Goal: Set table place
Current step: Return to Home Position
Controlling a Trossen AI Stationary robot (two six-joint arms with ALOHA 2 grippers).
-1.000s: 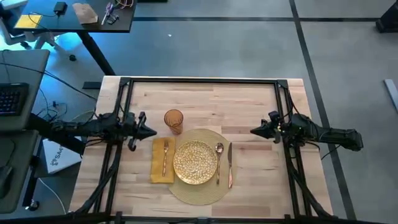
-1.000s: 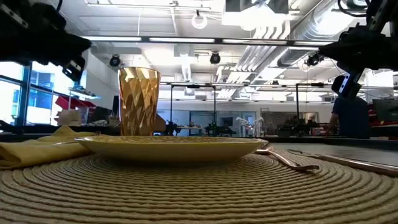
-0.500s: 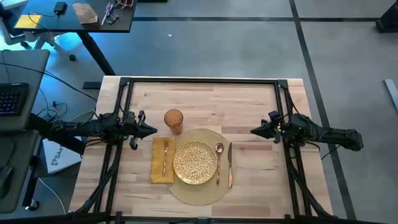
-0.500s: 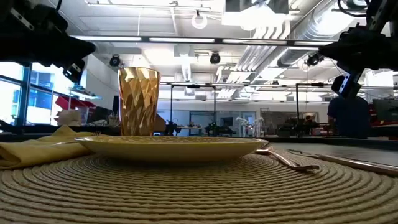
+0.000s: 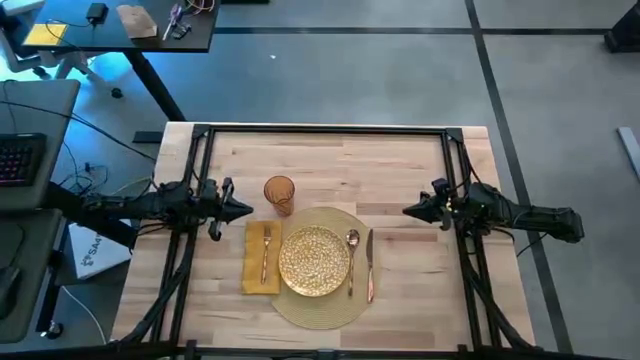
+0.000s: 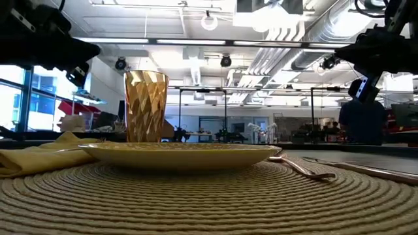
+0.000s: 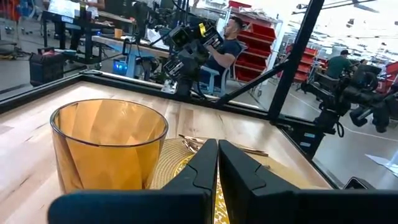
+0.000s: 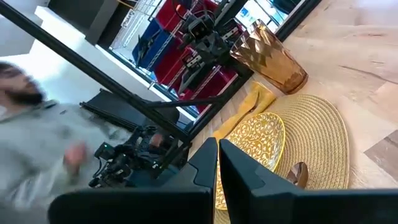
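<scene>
- Left end effector (image 5: 245,210): closed, empty, near cup (image 5: 279,191).
- Right end effector (image 5: 407,211): closed, empty, right of mat (image 5: 320,305).
- Mat, on desk (image 5: 400,160): plate (image 5: 314,260); spoon (image 5: 352,255), knife (image 5: 369,265) right; fork (image 5: 266,252) on napkin (image 5: 254,275) left.

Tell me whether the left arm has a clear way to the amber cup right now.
Probably yes. The left gripper hangs just beside the amber cup, with nothing between them; it is shut, so it would have to open first.

The plate (image 5: 314,260) is seen centred on the placemat (image 5: 312,310), midway between the table's (image 5: 400,160) side edges; the cup (image 5: 279,194) is stood near the left gripper (image 5: 245,210).
</scene>
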